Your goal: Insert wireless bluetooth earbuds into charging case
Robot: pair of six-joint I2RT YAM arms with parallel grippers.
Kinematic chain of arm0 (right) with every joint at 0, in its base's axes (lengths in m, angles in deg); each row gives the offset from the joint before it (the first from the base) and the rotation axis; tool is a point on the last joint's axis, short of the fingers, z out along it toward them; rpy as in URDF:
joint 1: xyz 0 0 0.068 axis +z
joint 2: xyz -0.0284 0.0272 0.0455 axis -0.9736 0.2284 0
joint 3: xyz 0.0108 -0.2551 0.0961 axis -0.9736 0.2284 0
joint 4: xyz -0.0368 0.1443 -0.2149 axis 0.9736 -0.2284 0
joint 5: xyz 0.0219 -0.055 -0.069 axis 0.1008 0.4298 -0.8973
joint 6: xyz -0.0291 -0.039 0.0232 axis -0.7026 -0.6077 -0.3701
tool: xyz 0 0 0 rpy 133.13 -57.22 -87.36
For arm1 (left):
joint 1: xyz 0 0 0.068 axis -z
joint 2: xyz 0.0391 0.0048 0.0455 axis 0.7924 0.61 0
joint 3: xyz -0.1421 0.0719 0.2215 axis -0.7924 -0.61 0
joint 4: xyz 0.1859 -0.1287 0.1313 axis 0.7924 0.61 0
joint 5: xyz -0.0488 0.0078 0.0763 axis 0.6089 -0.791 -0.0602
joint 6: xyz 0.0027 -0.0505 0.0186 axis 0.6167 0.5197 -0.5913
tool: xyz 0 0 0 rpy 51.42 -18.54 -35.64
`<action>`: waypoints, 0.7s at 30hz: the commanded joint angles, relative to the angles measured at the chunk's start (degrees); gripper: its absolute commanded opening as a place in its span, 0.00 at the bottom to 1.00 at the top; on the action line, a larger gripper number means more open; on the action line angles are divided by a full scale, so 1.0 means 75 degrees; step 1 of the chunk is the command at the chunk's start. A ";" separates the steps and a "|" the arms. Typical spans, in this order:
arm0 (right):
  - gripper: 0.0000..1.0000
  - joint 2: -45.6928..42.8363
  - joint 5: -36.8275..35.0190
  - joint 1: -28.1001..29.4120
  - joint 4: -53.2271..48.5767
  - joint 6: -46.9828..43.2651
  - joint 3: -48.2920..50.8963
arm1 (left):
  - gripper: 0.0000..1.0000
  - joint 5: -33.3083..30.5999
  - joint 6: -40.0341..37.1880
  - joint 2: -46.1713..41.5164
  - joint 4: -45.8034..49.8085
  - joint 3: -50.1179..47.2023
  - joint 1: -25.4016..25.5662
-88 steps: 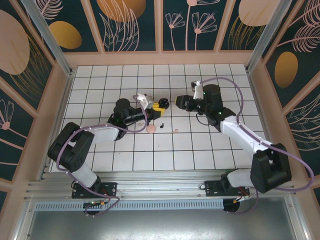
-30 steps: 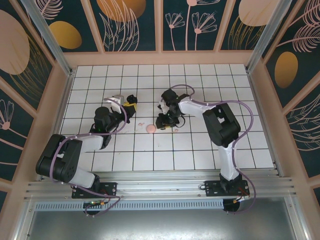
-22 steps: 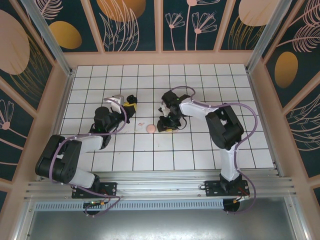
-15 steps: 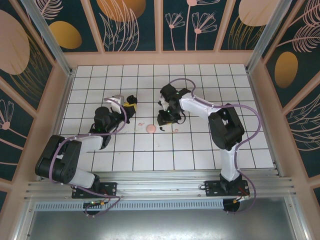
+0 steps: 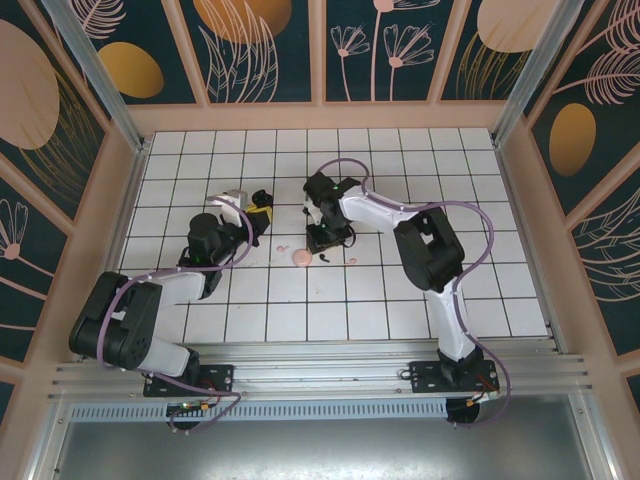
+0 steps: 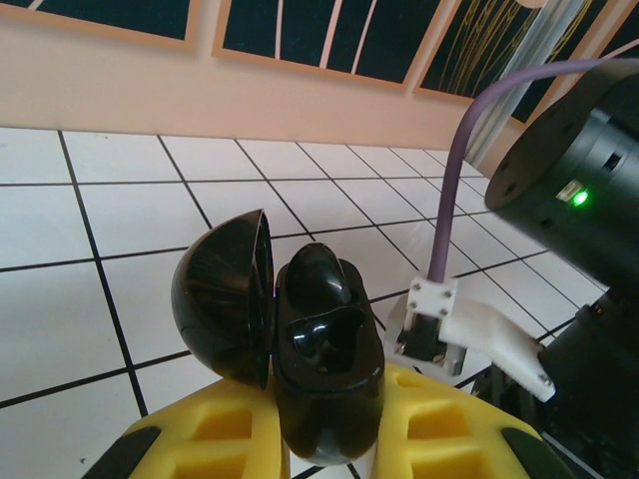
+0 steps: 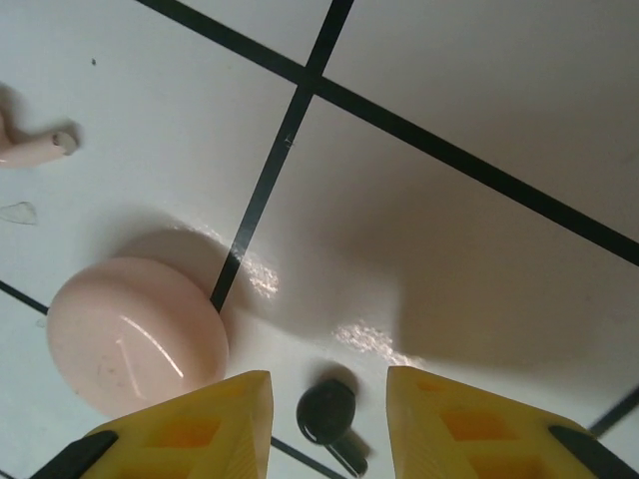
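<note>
left claw: left gripper (image 5: 258,213) is clenching the black case (image 6: 324,369) between its yellow fingers (image 6: 205,434), holding it up off the tiles
case lid (image 6: 222,311): is standing open to one side, with the moulded sockets facing the wrist camera
right claw: right gripper (image 7: 324,384) is hanging released low over the tiled table (image 5: 400,300), jaws apart and gripping nothing
black earbud (image 7: 327,414): is lying on the tile between the right gripper's two yellow fingertips, touching neither
pink case (image 7: 135,334): is sitting shut across a grout line, just beside the black earbud
pink earbud (image 7: 35,148): is lying loose on the tile near the pink case, apart from it
</note>
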 commanded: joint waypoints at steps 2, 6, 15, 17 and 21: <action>0.36 0.0134 -0.0344 0.0114 -0.0357 -0.0134 -0.0160 | 0.12 -0.0027 -0.0130 -0.0118 0.0006 -0.0007 -0.0057; 0.36 0.0070 -0.0476 0.0118 -0.0335 0.0045 -0.0001 | 0.12 -0.0010 -0.0140 -0.0107 0.0022 0.0008 -0.0050; 0.34 -0.0281 -0.0956 0.0006 -0.0272 0.0780 0.0376 | 0.12 0.0101 -0.0133 -0.0036 0.0086 0.0234 -0.0050; 0.34 -0.0397 -0.1049 -0.0069 -0.0219 0.1003 0.0473 | 0.12 0.0126 -0.0120 -0.0035 0.0076 0.0231 -0.0046; 0.34 -0.0736 -0.1179 -0.0290 -0.0025 0.1450 0.0811 | 0.12 0.0131 -0.0121 -0.0032 0.0076 0.0216 -0.0046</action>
